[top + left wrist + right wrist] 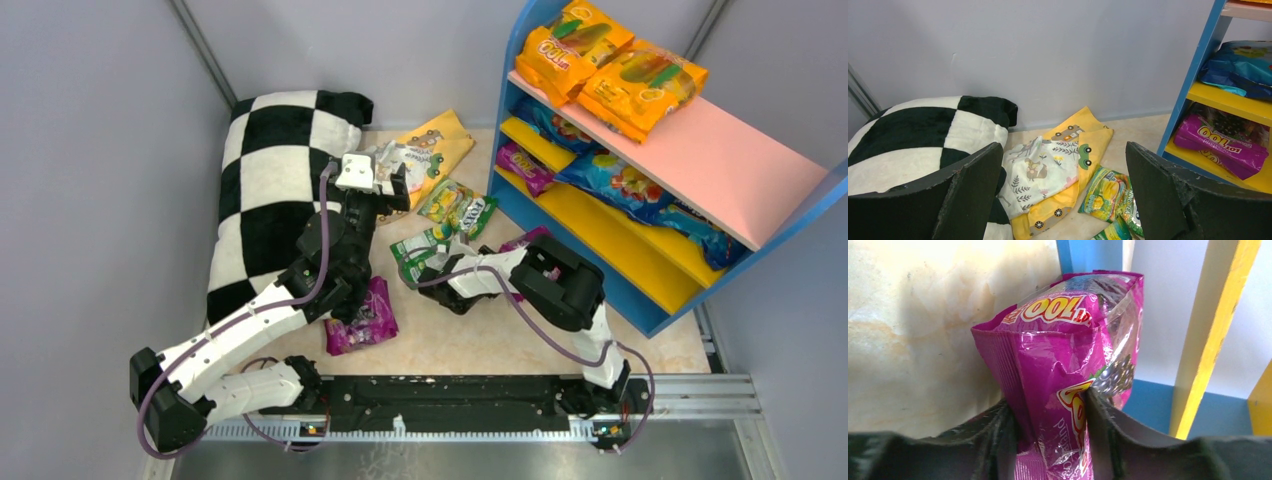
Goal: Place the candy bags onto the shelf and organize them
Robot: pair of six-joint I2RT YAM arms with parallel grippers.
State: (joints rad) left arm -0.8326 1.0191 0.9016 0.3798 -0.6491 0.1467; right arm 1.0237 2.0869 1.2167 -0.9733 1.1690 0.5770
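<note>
Read the top view as a dial, with 12 at the far wall. Your shelf (720, 170) stands at 2 o'clock. Its pink top board carries two orange bags (640, 85), one overlapping the other at the far end. The upper yellow board holds the blue bags (620, 180) lying in a row. The lower yellow board holds a shelved purple bag (522, 165) at its far end; your left wrist view shows it lying flat, below a blue one.

Your right gripper (1048, 405) is clenched on the held purple bag (1058, 340). A finger presses into each side, and the packet stands up between them with its top seal toward the shelf's blue post. From above, that bag sits at the foot of the shelf, a little toward 3 o'clock from the middle.

Your left gripper (1064, 150) is released, its fingers spread wide with nothing between them. It points at the patterned cloths (1048, 170) near 12 o'clock. The checkered pillow (270, 190) lies at 10 o'clock.

On the floor, two green bags (457, 207) lie near the middle, between the cloths and the shelf. A loose purple bag (362, 318) lies at 7 o'clock beside your left arm.
</note>
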